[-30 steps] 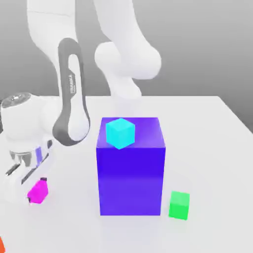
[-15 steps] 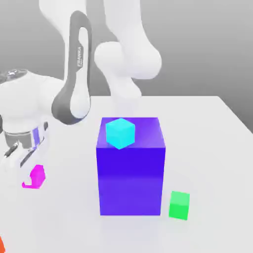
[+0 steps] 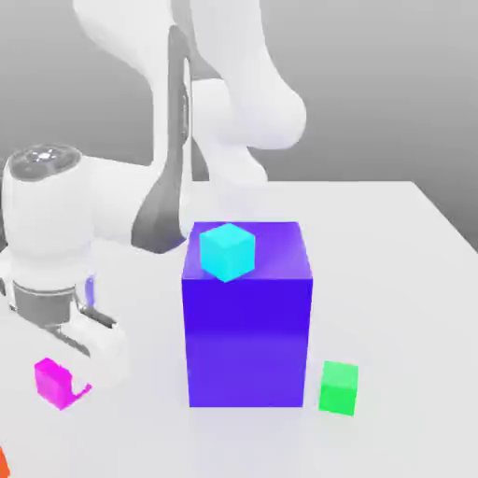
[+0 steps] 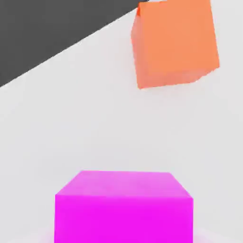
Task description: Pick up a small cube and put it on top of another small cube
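Note:
The small magenta cube (image 3: 51, 380) is at the exterior view's left, low over the white table, partly covered by a white finger. My gripper (image 3: 67, 384) reaches down onto it from above and is shut on it. The hand view has the same magenta cube (image 4: 124, 206) close up, with a faint shadow under it. Over at the exterior view's right, the small green cube (image 3: 338, 386) rests on the table, just beside the big blue block's front corner and far from the gripper.
A tall blue-violet block (image 3: 247, 322) stands mid-table between the two small cubes, with a cyan cube (image 3: 227, 250) on its top. An orange cube (image 4: 175, 42) lies near the table edge, beyond the magenta one. The arm's white links rise behind the block.
The hand has turned about its axis and shifted toward the exterior view's right and front. The magenta cube moved and rotated along with it, gripped between the fingers.

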Available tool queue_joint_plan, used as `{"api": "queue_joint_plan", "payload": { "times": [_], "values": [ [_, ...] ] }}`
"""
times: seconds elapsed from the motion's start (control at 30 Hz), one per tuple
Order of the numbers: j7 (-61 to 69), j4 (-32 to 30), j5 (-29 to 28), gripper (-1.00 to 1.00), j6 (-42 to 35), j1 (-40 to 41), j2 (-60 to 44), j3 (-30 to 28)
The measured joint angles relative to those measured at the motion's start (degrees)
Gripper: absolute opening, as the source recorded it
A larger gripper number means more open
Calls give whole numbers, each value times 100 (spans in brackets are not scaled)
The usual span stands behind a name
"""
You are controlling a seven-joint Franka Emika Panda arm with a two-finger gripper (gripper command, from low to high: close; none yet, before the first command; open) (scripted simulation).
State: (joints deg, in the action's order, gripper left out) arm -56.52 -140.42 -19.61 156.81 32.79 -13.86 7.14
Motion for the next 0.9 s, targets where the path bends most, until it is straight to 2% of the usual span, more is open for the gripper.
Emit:
{"api": "queue_joint_plan", "payload": {
  "times": [0.47, 0.57, 0.9],
  "values": [
    [3493, 1044, -1726, -100, -281, -307, -477, 613],
    [4068, 1291, -2032, -100, -364, -587, -557, 888],
    [1724, 1082, -1405, -100, -532, -1808, -323, 1632]
  ]
}}
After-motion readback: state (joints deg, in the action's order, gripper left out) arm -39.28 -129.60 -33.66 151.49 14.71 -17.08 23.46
